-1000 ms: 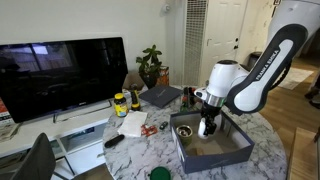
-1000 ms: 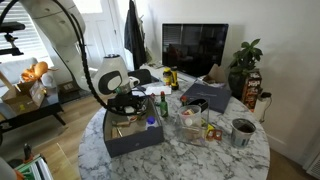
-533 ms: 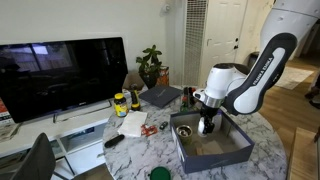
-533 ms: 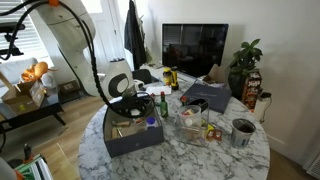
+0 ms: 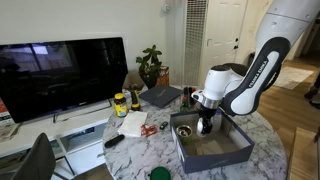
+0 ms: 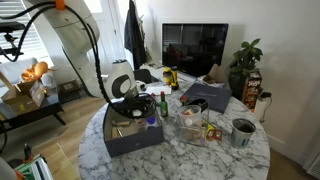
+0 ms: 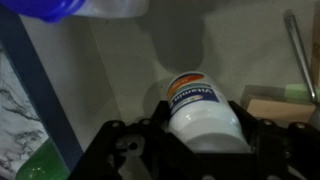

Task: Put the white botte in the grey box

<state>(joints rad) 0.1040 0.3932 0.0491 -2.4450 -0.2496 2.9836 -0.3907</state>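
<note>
My gripper (image 7: 205, 130) is shut on the white bottle (image 7: 205, 112), which has an orange and blue label and lies between the jaws. The gripper (image 5: 207, 124) reaches down into the grey box (image 5: 214, 160) on the marble table, near the box's far end. In the wrist view the box's tan inside (image 7: 110, 70) lies right behind the bottle. In an exterior view the gripper (image 6: 128, 106) sits low inside the box (image 6: 135, 141). An exterior view shows the bottle between the jaws.
A dark round cup (image 5: 184, 129) stands in the box beside the gripper. A blue-capped bottle (image 6: 151, 124) and a green bottle (image 6: 163, 105) stand by the box's edge. A clear tub (image 6: 193, 120), metal cup (image 6: 242, 131), box lid (image 5: 160, 96) and TV (image 5: 60, 72) are around.
The arm's upper links have shifted a little. The gripper stays low in the box, still shut on the white bottle.
</note>
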